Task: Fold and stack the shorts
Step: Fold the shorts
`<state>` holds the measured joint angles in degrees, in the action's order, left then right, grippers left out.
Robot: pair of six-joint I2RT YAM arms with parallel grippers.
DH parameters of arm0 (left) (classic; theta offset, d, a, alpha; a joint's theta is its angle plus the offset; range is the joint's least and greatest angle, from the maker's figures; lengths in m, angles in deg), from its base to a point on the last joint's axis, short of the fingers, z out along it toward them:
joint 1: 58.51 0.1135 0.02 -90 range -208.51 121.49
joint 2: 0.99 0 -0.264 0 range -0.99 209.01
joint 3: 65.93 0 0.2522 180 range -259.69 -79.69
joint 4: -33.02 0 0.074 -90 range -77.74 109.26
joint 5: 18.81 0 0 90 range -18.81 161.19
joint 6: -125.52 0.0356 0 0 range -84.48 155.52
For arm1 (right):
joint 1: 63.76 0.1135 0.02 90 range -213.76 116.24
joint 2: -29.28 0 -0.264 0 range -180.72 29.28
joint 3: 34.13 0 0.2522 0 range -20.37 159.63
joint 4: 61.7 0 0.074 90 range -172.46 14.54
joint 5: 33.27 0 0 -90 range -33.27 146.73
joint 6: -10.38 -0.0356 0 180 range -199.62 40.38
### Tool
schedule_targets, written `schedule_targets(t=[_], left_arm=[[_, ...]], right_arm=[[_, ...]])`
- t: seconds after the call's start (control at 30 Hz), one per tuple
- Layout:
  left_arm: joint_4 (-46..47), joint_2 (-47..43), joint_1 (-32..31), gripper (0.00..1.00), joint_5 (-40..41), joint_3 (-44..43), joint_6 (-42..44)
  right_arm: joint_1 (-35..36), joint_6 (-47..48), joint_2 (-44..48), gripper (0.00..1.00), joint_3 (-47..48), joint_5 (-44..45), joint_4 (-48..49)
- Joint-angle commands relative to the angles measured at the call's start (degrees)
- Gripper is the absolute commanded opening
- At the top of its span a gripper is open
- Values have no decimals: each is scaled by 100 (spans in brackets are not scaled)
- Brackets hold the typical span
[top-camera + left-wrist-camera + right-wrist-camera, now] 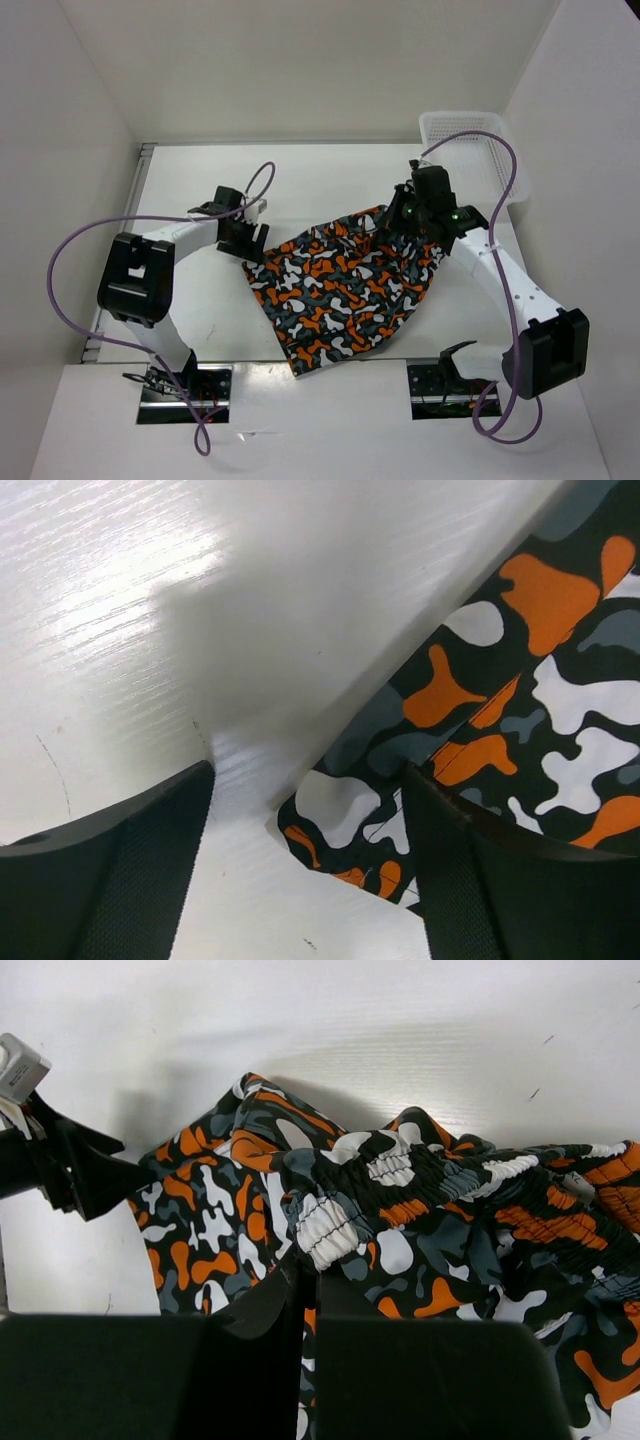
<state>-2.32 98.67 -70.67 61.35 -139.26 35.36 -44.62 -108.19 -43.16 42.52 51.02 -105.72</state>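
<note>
The shorts (340, 290) lie mid-table (200, 180), fanned out rather than flat, with the wrinkled waistband (400, 1175) at the far right and the legs spreading toward the near edge. The cloth gathers to a peak at the right gripper (308, 1330). Its jaws are closed to a thin slit with camouflage fabric in it, and the elastic puckers toward them, so I judge it to be pinching the waist end to anchor or lift that side. The left gripper (308, 785) is spread wide and low over the table, straddling the shorts' left corner (330, 830). One jaw is over bare table and the other over the print, which looks like the set-up for a pinch not yet made. Holding two opposite ends makes sense for this task, since limp cloth needs tension from both sides before it can be pulled smooth and doubled over. The basket (470, 140) sits at the far right corner, well apart from the shorts (whether anything is in it I cannot tell). No fold is made yet, so the job looks to be in its early stage.
</note>
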Motion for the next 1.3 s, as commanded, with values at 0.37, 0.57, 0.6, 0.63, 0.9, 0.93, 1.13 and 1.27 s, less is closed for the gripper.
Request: schedule_targets(t=[0.37, 0.57, 0.6, 0.63, 0.9, 0.93, 1.13, 1.27], left_arm=[[-170, -595, -225, 0, -605, 350, 16], [-837, -1587, -155, 0, -483, -703, 16], [-839, -1720, -16, 0, -570, -914, 16], [-917, -1974, 38, 0, -571, -1133, 16], [-884, -2704, 337, 0, -1230, -2603, 16], [-830, -2767, 424, 0, -1326, -2656, 16], [-952, -2952, 1100, 0, -1739, -3752, 16], [-1233, -2952, 1444, 0, -1915, -5202, 16]], right_arm=[[-77, 10, 310, 0, -137, -44, 187], [-77, 132, 371, 0, 362, 9, -23], [-77, 133, 371, 0, 460, 9, -85], [-77, 133, 371, 0, 652, 9, -85], [-129, 247, 643, 0, 1067, -149, -279], [-129, 247, 644, 0, 1067, -149, -348], [-129, 466, 1065, 0, 2015, -202, -796], [-129, 643, 1250, 0, 3043, -438, -1218]])
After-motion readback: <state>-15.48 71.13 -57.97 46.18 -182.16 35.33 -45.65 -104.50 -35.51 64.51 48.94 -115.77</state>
